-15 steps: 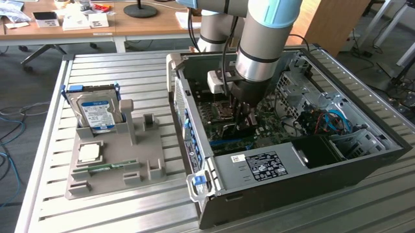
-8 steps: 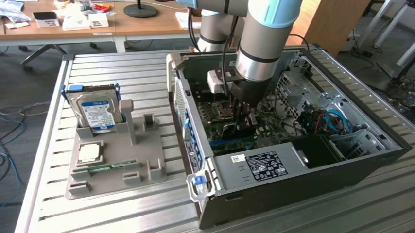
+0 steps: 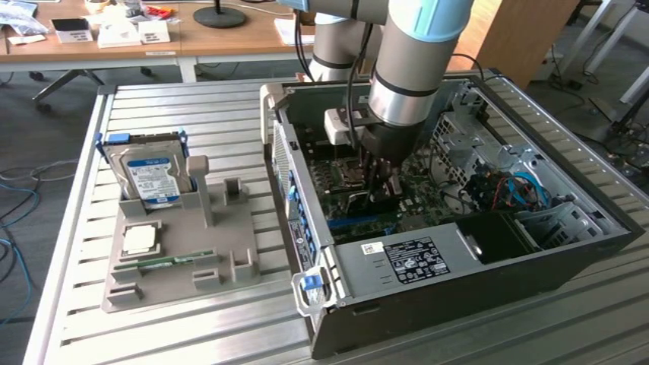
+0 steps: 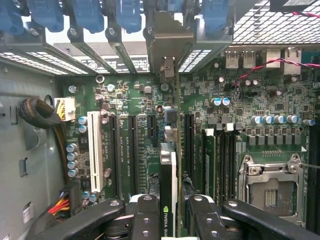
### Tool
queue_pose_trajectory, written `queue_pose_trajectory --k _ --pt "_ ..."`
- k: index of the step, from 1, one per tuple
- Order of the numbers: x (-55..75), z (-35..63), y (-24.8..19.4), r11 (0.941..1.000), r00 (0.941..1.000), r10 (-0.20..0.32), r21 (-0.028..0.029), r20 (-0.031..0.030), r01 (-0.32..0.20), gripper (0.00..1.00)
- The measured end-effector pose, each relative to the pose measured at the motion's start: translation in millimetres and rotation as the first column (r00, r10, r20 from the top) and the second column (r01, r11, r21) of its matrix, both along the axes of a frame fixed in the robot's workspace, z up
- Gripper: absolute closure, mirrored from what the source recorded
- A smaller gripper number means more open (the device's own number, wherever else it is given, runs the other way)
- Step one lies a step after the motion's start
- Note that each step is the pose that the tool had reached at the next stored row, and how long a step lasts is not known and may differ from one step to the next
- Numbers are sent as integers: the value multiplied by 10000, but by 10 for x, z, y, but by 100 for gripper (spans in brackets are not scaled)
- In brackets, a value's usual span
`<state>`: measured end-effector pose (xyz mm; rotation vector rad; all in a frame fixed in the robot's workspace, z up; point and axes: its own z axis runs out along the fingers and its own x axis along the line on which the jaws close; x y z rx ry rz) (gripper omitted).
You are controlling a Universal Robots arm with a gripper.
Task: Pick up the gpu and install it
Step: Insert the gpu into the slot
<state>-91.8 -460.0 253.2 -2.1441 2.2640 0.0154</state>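
My gripper (image 4: 172, 220) is down inside the open computer case (image 3: 568, 251) and is shut on the gpu (image 4: 170, 165). The gpu is a thin dark card seen edge-on, standing upright over the green motherboard (image 4: 140, 100). Its silver bracket (image 4: 167, 45) lies against the case's rear slot openings. The card's lower edge sits along a black expansion slot (image 4: 186, 145); I cannot tell whether it is pressed fully in. In the exterior view the gripper (image 3: 381, 179) hangs straight down from the arm over the board, with the gpu (image 3: 370, 201) dark beneath it.
On the slatted table a grey holder (image 3: 182, 251) carries a blue-labelled hard drive (image 3: 152, 175), a processor chip (image 3: 139, 240) and a green memory stick (image 3: 163, 262). Inside the case are the power supply (image 3: 406, 258), blue slot latches (image 4: 90, 12), a cable bundle (image 4: 40, 112) and the processor socket (image 4: 270, 190).
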Motion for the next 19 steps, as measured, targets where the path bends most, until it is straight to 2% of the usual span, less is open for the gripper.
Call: queue_pose_trajectory --k 2,16,19 --pt "-1 -1 0 10000 10000 1 21 2 -1 73" --pt "-2 -16 -22 10000 10000 -1 24 6 1 73" --pt "-2 -17 -23 10000 10000 0 60 5 0 73"
